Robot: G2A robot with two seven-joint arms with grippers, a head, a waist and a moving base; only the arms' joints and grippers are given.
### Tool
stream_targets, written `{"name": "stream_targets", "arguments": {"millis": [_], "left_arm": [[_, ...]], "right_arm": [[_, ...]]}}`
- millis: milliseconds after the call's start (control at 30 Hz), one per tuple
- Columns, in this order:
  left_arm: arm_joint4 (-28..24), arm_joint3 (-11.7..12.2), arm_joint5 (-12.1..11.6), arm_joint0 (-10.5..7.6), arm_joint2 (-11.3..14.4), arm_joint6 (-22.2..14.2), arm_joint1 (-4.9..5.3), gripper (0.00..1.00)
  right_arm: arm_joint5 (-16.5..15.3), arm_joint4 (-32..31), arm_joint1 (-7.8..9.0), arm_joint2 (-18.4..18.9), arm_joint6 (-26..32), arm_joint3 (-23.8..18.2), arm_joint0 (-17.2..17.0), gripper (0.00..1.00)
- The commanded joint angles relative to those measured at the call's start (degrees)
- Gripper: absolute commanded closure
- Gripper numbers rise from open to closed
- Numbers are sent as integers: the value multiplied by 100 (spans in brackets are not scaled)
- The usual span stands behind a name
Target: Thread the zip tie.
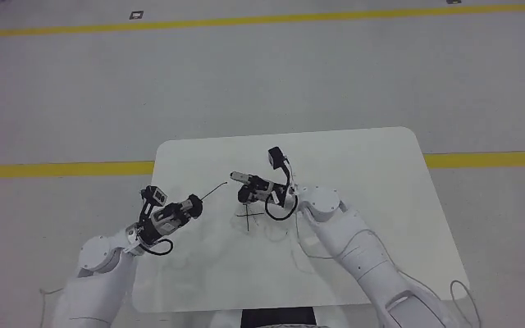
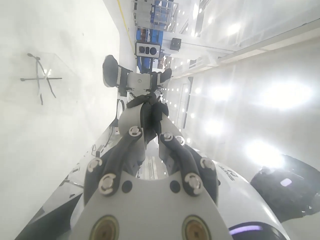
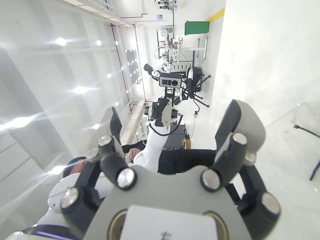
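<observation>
Smooth table; blk plastic zip tie.

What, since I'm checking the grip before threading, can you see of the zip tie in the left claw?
The zip tie is a thin, dark, straight strip, seemingly plastic. One end is pinched in the shut left claw; the rest sticks out free over the table, slanting toward the open right claw, its tip just short of it. Its head cannot be made out.

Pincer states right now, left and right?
Left pincer: shut on the zip tie.
Right pincer: open, holding nothing.
</observation>
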Motion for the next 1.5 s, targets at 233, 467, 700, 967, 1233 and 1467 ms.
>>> {"name": "stream_targets", "arguments": {"millis": [233, 467, 700, 967, 1233, 1467], "left_arm": [[202, 335, 80, -206, -14, -719, 90, 100], [-230, 702, 12, -320, -114, -1624, 165, 100], [-220, 662, -78, -326, -56, -1624, 181, 100], [-240, 666, 23, -321, 29, -1572, 206, 100], [-240, 650, 15, -306, 108, -1624, 230, 100], [-240, 650, 15, -306, 108, -1624, 230, 100]], "right_arm": [[334, 1496, 54, 320, 1546, 610, 135, 0], [679, 2138, -11, 156, 2486, 1519, 564, 0], [774, 2157, -38, 76, 2557, 1631, 645, 0], [942, 2411, -62, 11, 2467, 1735, 601, 0], [782, 2607, -130, -134, 2628, 2053, 745, 54], [621, 2662, -196, -300, 2755, 2311, 810, 70]]}}
